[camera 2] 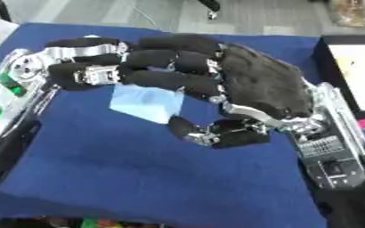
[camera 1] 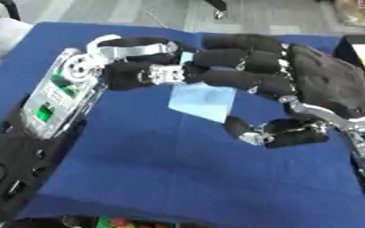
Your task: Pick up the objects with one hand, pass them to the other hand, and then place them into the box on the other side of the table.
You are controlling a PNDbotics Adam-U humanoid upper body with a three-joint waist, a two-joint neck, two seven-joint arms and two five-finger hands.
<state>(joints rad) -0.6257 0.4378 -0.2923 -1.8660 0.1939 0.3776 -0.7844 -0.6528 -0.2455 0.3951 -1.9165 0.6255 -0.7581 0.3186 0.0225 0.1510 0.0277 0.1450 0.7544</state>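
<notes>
Meeting above the centre of the frame, both hands are at one item.

Item: pale blue square (camera 1: pixel 204 101), thin and flat-looking, possibly a packet or card; material cannot be told. It hangs tilted, upper centre of the frame, above the cloth and not resting on it.

Left hand (camera 1: pixel 143 62): enters from the left edge, fingers curled at the square's upper edge, apparently pinching it.

Right hand (camera 2: pixel 240 82): enters from the right, palm down, fingers arched over the square's top and touching or overlapping the left fingers; thumb (camera 2: pixel 197 129) bent beneath, near the square's lower corner. Whether it grips the square yet cannot be told.

Progress, as a judgement: pick-up done; the hand-to-hand pass is under way and looks unfinished, since both hands are at the square. Left to do: release by the giving hand, carry across, placement in the box. Which hand gives cannot be told.

Box: a dark-walled container (camera 2: pixel 330 49) with pale contents at the right edge may be the target; not certain.

Surface: table under a blue cloth (camera 1: pixel 185 178), bare in the middle.

Room: grey floor (camera 1: pixel 123 11) across the top of the frame; small colourful things (camera 1: pixel 127 221), unidentifiable, at the bottom edge.
</notes>
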